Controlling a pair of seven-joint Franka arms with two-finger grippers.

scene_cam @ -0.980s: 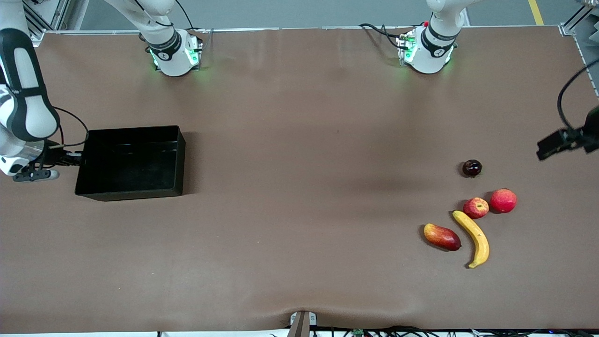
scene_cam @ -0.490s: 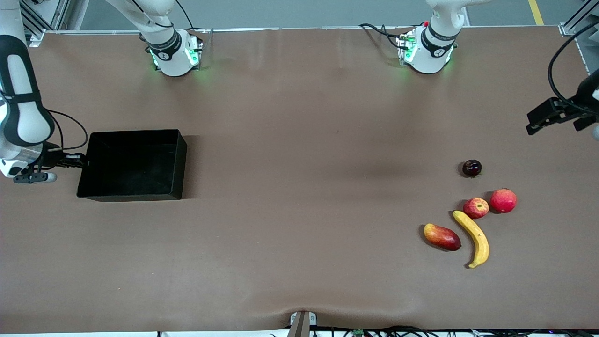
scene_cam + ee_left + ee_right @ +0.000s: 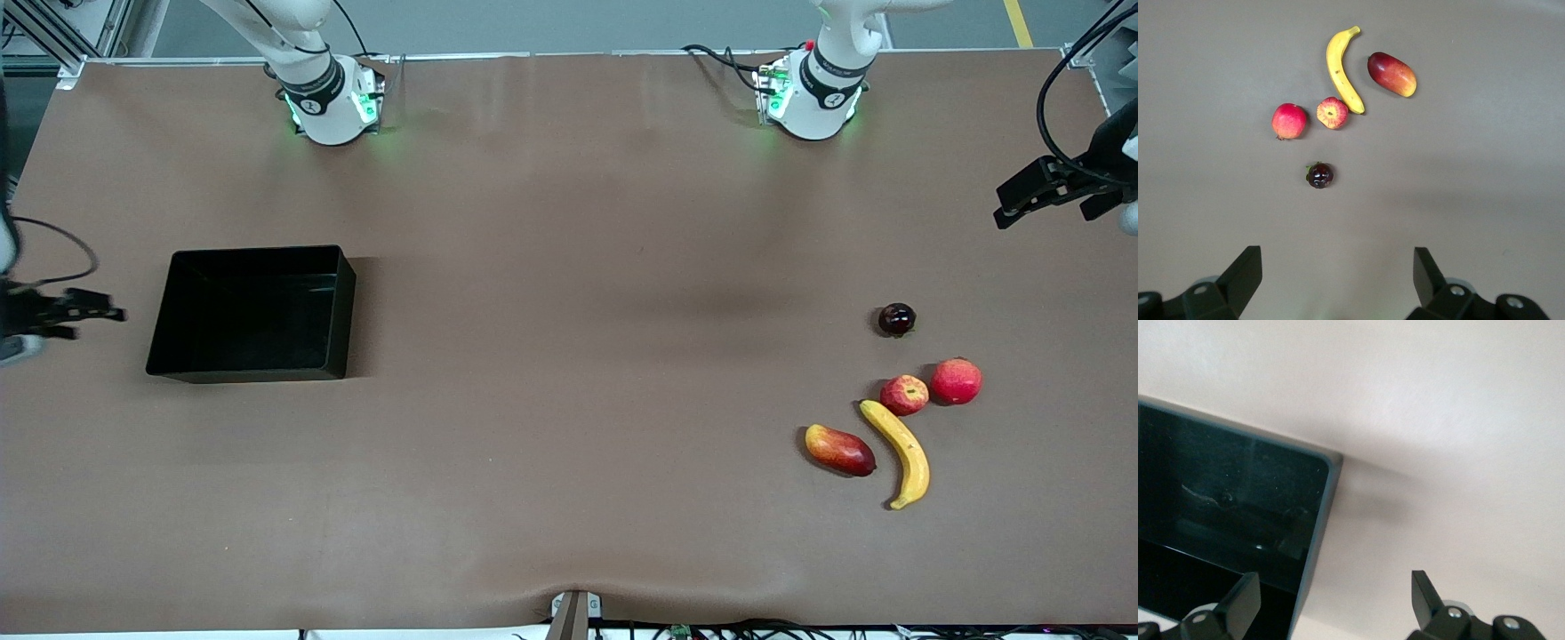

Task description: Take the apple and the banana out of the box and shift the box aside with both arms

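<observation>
front view, brown table [image 3: 569,356], black box [image 3: 253,313], grey floor [image 3: 578,25]

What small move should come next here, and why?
Probably both arms just retreat to rest. The box sits empty at the right arm's end of the table, with the open right gripper beside it, clear of its wall. The apple and banana lie on the table at the left arm's end, and the left gripper is open, holding nothing.

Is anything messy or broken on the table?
Nothing stands out. The box sits flat and empty toward the right arm's end. The apple, banana and other fruits lie whole on the table toward the left arm's end. Nothing is spilled.
</observation>
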